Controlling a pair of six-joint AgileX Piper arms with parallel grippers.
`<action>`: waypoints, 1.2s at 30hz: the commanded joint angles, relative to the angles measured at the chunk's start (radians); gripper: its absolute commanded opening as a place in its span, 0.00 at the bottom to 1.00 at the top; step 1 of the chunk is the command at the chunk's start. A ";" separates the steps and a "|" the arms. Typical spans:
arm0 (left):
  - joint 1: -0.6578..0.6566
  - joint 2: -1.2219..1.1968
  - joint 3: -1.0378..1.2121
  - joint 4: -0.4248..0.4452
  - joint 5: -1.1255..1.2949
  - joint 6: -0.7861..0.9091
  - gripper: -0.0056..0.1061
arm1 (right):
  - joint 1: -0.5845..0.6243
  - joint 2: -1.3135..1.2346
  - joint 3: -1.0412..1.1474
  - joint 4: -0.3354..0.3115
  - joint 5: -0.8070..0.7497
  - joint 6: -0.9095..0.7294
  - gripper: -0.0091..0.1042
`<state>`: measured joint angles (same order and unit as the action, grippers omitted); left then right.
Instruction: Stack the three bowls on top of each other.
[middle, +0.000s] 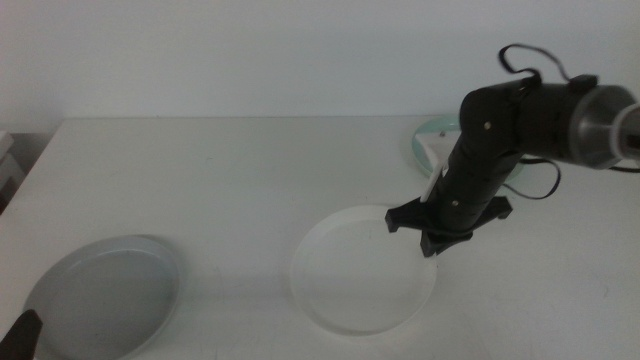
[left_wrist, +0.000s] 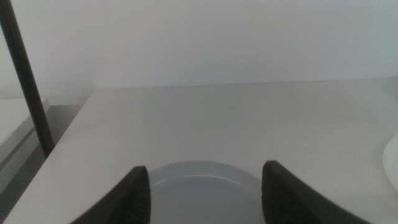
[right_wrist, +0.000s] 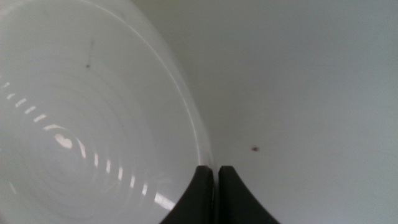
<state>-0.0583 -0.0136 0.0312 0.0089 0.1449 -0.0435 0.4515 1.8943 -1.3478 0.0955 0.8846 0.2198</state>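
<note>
Nothing is stacked yet — the three bowls lie well apart on the table (middle: 240, 170), so by my reading the whole job of stacking is still ahead. The white bowl (middle: 362, 268) sits near the middle of the table towards the front edge, and the right gripper (middle: 432, 245) is down at its right-hand rim; in the right wrist view its two dark jaws are pressed almost together with only a thin slit between them, right at the edge of the white bowl, and they appear to pinch the rim, though the actual contact falls at the picture's border and I cannot be sure. The light grey bowl (middle: 105, 297) rests at the front left, and the left gripper (left_wrist: 202, 190) waits above and in front of it with its jaws partly open and nothing between them; only a dark tip of it shows in the middle view's lower left corner. The pale mint green bowl (middle: 432, 142) lies at the far right, mostly hidden behind the right arm. The table is plain matt white and set against a bare white wall (middle: 250, 50) — a dark upright post (left_wrist: 25, 81) stands off the table's left side.
</note>
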 joint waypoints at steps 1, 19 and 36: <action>-0.006 -0.013 -0.005 -0.009 -0.079 -0.011 0.60 | 0.004 -0.023 -0.037 0.006 -0.015 0.002 0.07; -0.006 -0.013 -0.005 -0.009 -0.079 -0.011 0.60 | 0.002 0.032 -0.038 0.003 -0.062 0.006 0.37; -0.006 -0.013 -0.005 -0.009 -0.080 -0.011 0.60 | -0.226 -0.157 -0.206 -0.186 -0.037 0.080 0.57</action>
<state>-0.0583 -0.0136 0.0312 0.0089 0.1449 -0.0435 0.2622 1.7652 -1.4885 -0.0591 0.8631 0.3061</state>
